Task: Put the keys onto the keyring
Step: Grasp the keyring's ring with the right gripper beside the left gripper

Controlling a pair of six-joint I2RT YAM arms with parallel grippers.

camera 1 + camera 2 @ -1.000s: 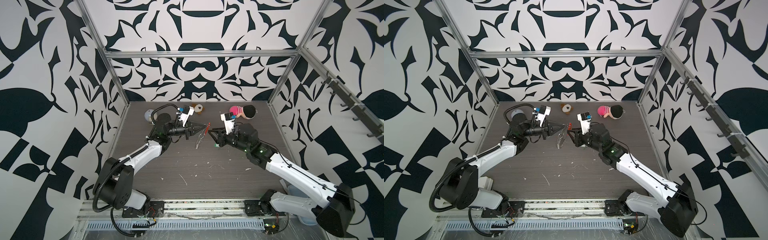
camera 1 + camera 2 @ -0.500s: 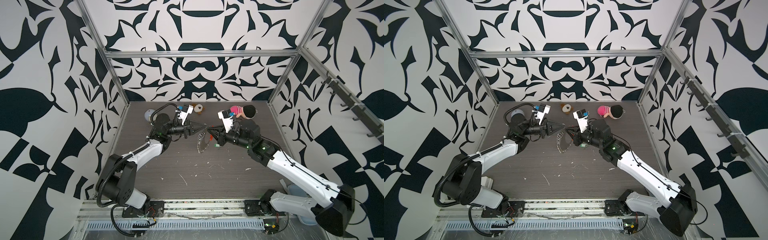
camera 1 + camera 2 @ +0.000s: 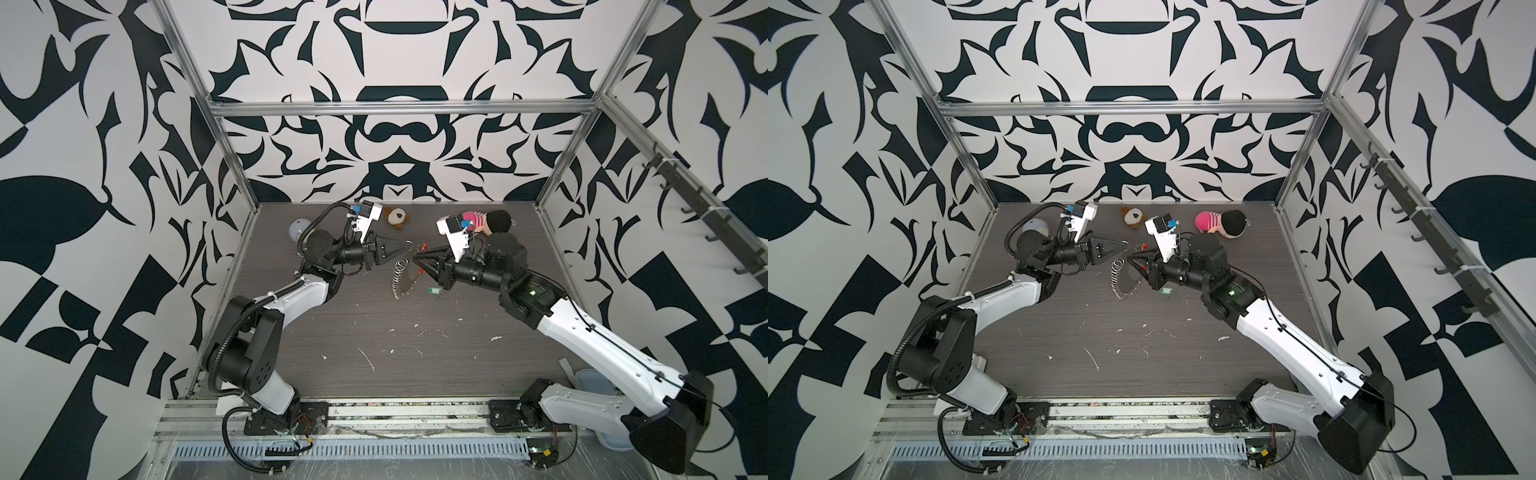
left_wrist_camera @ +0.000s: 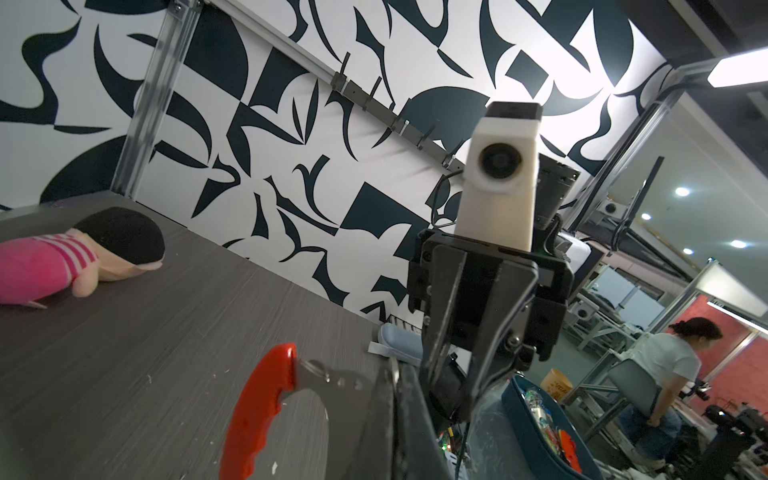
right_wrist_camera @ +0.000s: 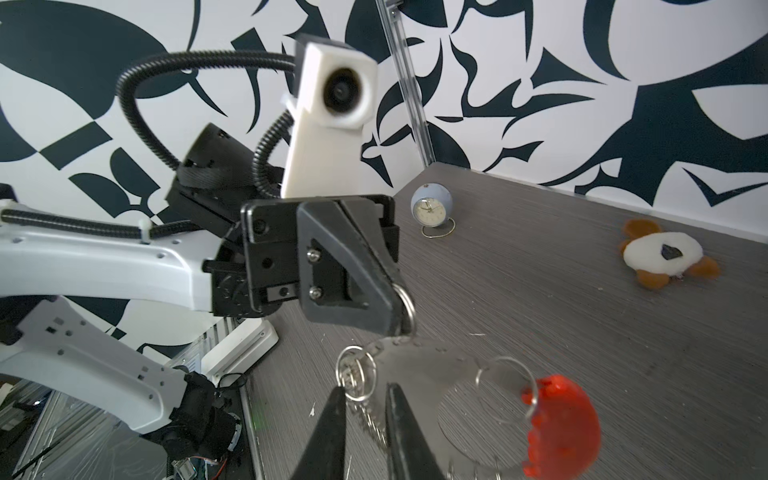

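Observation:
The keyring hangs above the table between the arms: a silver chain (image 3: 399, 276) (image 3: 1117, 278) and a curved orange-red strip (image 4: 257, 411) (image 5: 561, 424). My left gripper (image 3: 409, 245) (image 4: 395, 415) is shut on one of its metal rings (image 5: 405, 307). My right gripper (image 3: 415, 257) (image 5: 363, 390) faces it tip to tip. Its fingers (image 5: 332, 419) stand slightly apart, with a small ring (image 5: 355, 374) at the tips and the chain running between them. The green key tag (image 3: 434, 291) (image 3: 1166, 292) lies on the table under the right gripper, held by nothing.
A pale blue globe clock (image 3: 300, 227) (image 5: 430, 205) stands in the back left corner. A bear plush (image 3: 397, 217) and a pink doll (image 3: 486, 220) lie along the back wall. White scraps (image 3: 368, 359) dot the table. A pale blue tub (image 3: 590, 382) sits at the front right.
Both grippers have risen a little and carried the keyring up, so more of the chain hangs free. The right fingers narrowed around the chain. The green key tag has not moved.

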